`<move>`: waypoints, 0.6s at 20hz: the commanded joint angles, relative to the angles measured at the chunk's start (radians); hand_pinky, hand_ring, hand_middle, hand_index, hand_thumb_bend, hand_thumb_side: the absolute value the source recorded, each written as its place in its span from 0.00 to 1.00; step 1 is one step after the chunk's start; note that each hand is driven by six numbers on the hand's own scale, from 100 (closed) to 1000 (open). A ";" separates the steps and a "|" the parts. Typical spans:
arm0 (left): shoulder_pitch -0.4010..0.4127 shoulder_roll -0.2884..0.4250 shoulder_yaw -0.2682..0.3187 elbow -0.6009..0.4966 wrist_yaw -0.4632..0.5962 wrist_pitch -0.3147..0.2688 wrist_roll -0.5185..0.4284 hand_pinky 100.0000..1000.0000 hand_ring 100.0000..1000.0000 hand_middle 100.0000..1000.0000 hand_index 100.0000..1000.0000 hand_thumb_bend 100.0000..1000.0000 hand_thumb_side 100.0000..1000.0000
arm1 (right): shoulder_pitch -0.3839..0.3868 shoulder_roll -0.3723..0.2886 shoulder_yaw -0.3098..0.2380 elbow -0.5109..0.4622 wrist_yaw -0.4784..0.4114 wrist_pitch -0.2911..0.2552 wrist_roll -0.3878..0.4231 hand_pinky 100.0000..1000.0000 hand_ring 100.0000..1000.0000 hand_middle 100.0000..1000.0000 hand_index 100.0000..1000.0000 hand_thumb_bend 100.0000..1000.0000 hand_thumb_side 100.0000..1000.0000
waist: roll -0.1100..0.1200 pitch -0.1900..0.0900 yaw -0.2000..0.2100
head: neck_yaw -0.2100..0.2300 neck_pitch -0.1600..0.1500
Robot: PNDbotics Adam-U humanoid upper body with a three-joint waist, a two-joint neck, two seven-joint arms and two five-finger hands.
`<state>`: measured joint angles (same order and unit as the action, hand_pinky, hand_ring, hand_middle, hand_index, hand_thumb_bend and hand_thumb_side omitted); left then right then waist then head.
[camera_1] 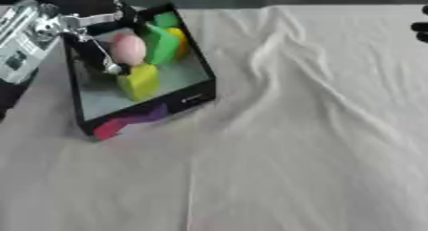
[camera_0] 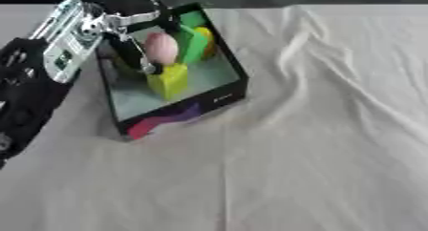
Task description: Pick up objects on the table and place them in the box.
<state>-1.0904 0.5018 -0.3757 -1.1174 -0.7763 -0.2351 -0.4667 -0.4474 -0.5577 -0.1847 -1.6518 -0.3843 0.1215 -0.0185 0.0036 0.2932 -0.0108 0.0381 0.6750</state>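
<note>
A black box point(camera_0: 219, 98) stands tilted at the back left of the white cloth. Inside lie a yellow block point(camera_0: 170, 80), a green piece point(camera_0: 195, 44) and an orange-yellow piece point(camera_0: 206, 38) behind it. My left hand point(camera_0: 133, 44) reaches into the box from the left, its fingers beside a pink rounded object point(camera_0: 162, 48) resting on the yellow block. Only dark tips of my right hand point(camera_1: 421, 28) show at the right edge of the right eye view.
A pink and purple print marks the box's front side. The white cloth point(camera_0: 317, 144) is wrinkled to the right of the box and covers the whole table.
</note>
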 commanded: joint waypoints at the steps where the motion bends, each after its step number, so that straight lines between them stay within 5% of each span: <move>1: -0.013 0.038 0.034 -0.050 0.000 -0.010 0.025 0.87 0.87 0.79 0.88 0.54 0.72 | -0.004 -0.021 -0.009 -0.011 -0.002 0.001 0.000 0.85 0.71 0.74 0.84 0.00 0.58 | 0.009 -0.038 0.003 | -0.007 -0.005; 4: 0.020 0.085 0.063 -0.165 0.096 0.022 0.017 0.89 0.88 0.80 0.90 0.41 0.81 | 0.007 -0.027 -0.014 -0.011 -0.002 -0.001 -0.005 0.85 0.71 0.74 0.84 0.00 0.58 | 0.007 -0.044 0.015 | -0.020 0.002; 8: 0.116 0.163 0.141 -0.383 0.304 0.119 -0.016 0.89 0.86 0.79 0.89 0.03 0.81 | 0.024 -0.035 -0.024 -0.014 -0.004 -0.009 -0.014 0.85 0.71 0.74 0.84 0.00 0.57 | 0.001 -0.052 0.031 | -0.045 0.011; 12: 0.274 0.209 0.266 -0.608 0.547 0.237 0.047 0.89 0.82 0.77 0.86 0.00 0.77 | 0.037 -0.039 -0.036 -0.016 -0.008 -0.018 -0.025 0.85 0.71 0.74 0.84 0.00 0.56 | -0.010 -0.063 0.048 | -0.070 0.020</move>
<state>-0.8055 0.6690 -0.1562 -1.6549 -0.2939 -0.0307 -0.4348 -0.4026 -0.5600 -0.2047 -1.6518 -0.3847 0.1055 -0.0364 0.0031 0.2658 0.0381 -0.0230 0.6909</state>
